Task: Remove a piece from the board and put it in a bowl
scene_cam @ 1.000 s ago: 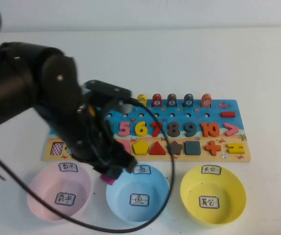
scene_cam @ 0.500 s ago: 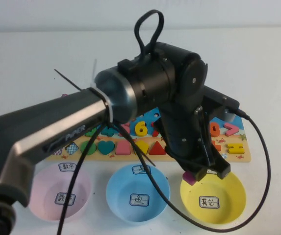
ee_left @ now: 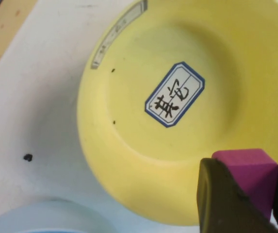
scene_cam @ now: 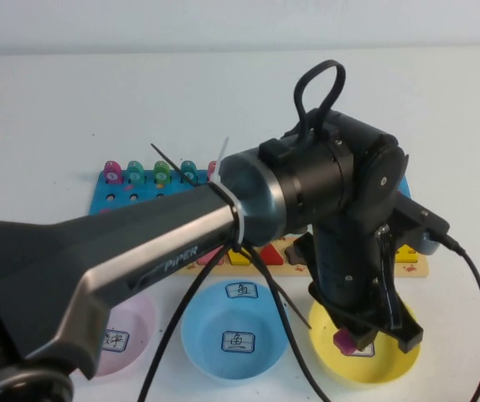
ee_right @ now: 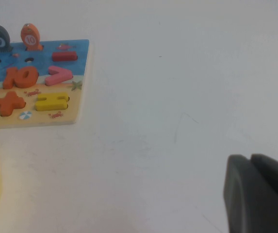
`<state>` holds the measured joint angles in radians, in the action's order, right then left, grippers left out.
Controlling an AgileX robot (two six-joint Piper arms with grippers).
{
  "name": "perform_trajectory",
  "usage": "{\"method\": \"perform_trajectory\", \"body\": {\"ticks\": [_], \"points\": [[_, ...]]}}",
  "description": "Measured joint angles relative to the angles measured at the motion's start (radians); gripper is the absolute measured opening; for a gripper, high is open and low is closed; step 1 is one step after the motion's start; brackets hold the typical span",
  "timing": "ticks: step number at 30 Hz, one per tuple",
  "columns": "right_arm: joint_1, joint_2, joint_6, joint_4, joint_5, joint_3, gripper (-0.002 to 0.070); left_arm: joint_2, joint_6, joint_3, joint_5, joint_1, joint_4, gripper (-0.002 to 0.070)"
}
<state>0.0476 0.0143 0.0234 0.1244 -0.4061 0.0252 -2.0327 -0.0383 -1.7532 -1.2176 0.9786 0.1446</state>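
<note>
My left gripper (scene_cam: 353, 339) is shut on the magenta-pink piece (scene_cam: 341, 340) and holds it just above the yellow bowl (scene_cam: 403, 356), whose far part the arm hides. In the left wrist view the piece (ee_left: 245, 171) sits between the two fingers (ee_left: 219, 194) over the bowl's inside, with a white label (ee_left: 174, 94) on the bowl's floor. The board (scene_cam: 105, 194) lies behind the bowls, mostly hidden by the arm; its right end shows in the right wrist view (ee_right: 37, 82). My right gripper (ee_right: 253, 167) is shut and empty above bare table right of the board.
A blue bowl (scene_cam: 235, 331) stands left of the yellow one, and a pink bowl (scene_cam: 131, 331) further left, partly hidden by my left arm. Black cables hang around the arm. White table lies beyond the board and to its right.
My left arm has carried the piece from over the blue bowl's rim rightward to above the yellow bowl, and lower. The grip has stayed shut.
</note>
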Motion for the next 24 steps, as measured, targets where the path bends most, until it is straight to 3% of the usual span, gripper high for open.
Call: {"method": "perform_trajectory", "body": {"ticks": [24], "points": [[0.0,0.0,0.0,0.0,0.0,0.0,-0.0017,-0.105,0.0,-0.005,0.044,-0.015,-0.081,0.0209]]}}
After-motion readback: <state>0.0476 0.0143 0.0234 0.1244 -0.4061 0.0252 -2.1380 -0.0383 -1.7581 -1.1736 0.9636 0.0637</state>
